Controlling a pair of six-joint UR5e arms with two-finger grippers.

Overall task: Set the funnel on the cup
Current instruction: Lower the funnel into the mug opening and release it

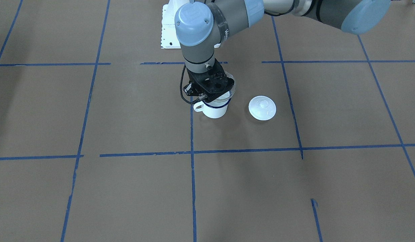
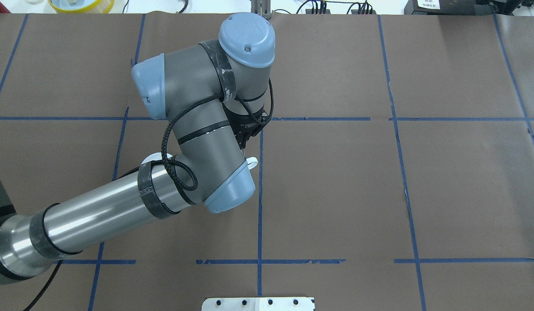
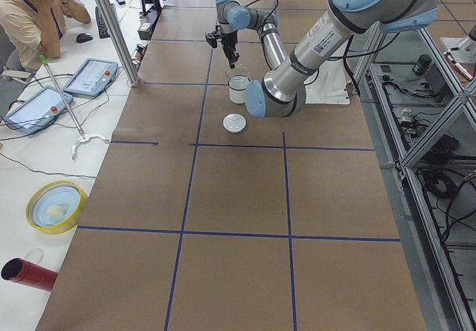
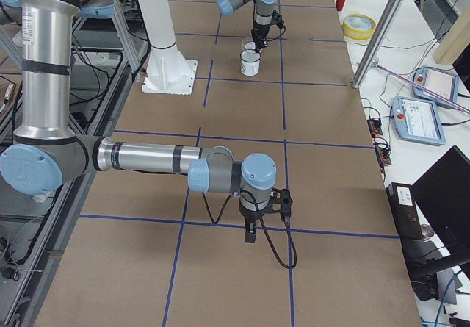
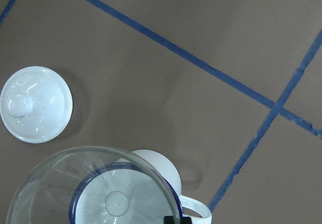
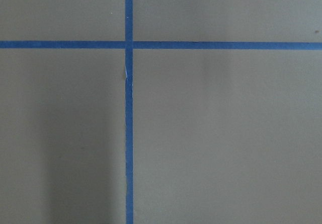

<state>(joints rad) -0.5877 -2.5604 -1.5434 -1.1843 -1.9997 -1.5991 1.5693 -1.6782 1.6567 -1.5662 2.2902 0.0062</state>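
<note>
The white enamel cup (image 1: 215, 110) with a dark blue rim stands near the table's middle, handle toward the view's left in the front-facing view. The clear funnel (image 1: 227, 95) hangs just over its mouth, slightly tilted. My left gripper (image 1: 212, 88) points down over the cup and is shut on the funnel's rim. In the left wrist view the funnel (image 5: 75, 183) lies over the cup (image 5: 160, 166), its spout inside the blue rim, and two dark fingertips show at the bottom edge. My right gripper (image 4: 250, 231) hangs low over bare table far from the cup; it is wide open.
A round white domed lid (image 1: 262, 108) with a knob lies flat on the table beside the cup, also in the left wrist view (image 5: 35, 104). The robot's white base plate (image 1: 169, 30) is behind the cup. Blue tape lines grid the brown table.
</note>
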